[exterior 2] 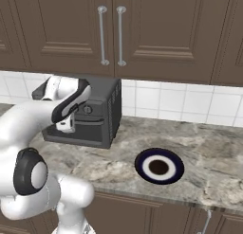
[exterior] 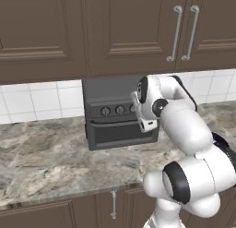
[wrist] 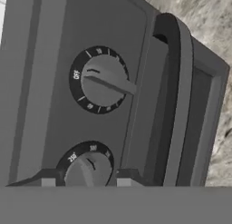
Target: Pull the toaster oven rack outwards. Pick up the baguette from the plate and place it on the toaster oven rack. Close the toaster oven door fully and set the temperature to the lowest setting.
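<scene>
- Two fingertips [wrist: 49, 179] of my gripper [wrist: 86, 181] straddle the lower knob [wrist: 87, 169], jaws apart, not yet pinching.
- I'd centre, close gently, then twist to lowest.
- Toaster oven [exterior: 117, 112] sits at the counter's [exterior: 50, 153] back edge, door [exterior: 122, 134] shut.

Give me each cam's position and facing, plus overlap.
Left base view: behind-left of the arm, facing the toaster oven on the counter.
Right base view: behind-right, same oven from its other side, the arm at left, the plate on the counter.
Hand view: on the hand, close on two knobs and the door handle; finger tips straddle the lower knob.
Shared: the oven front.
</scene>
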Motion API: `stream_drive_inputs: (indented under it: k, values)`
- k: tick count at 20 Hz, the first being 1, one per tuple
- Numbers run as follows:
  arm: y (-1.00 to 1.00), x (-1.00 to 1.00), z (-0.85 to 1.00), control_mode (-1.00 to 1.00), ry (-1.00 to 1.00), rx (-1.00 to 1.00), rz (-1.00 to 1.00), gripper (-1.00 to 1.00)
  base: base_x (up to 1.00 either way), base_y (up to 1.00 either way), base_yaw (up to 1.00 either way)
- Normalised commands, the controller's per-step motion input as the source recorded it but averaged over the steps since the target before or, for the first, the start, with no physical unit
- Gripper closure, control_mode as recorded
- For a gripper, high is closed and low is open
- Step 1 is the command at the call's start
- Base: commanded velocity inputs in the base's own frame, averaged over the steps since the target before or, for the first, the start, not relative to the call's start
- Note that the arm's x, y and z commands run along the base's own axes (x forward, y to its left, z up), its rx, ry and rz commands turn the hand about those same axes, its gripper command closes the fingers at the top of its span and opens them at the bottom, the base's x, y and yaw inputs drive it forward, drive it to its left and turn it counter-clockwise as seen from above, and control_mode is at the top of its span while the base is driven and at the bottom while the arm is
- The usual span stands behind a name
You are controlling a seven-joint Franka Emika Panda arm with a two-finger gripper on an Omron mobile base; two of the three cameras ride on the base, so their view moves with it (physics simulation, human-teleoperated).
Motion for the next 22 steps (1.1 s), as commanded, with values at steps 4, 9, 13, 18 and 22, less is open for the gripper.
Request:
stream_drive_inputs:
  k: [4,9,13,18,22]
  values:
    - [0.0,-0.01,-0.03,-1.0,0.35,-1.0,0.56,1.0,0.0,0.0,0.0]
    - [0.0,0.0,0.0,-1.0,0.29,-1.0,0.56,1.0,0.0,0.0,0.0]
    - [0.13,-0.03,-0.2,-1.0,0.0,-1.0,0.52,1.0,0.0,0.0,0.0]
    - [0.39,-0.03,-0.45,-1.0,-0.17,-1.0,0.45,1.0,0.0,0.0,0.0]
    - [0.26,-0.04,-0.35,-1.0,-0.09,-1.0,0.51,1.0,0.0,0.0,0.0]
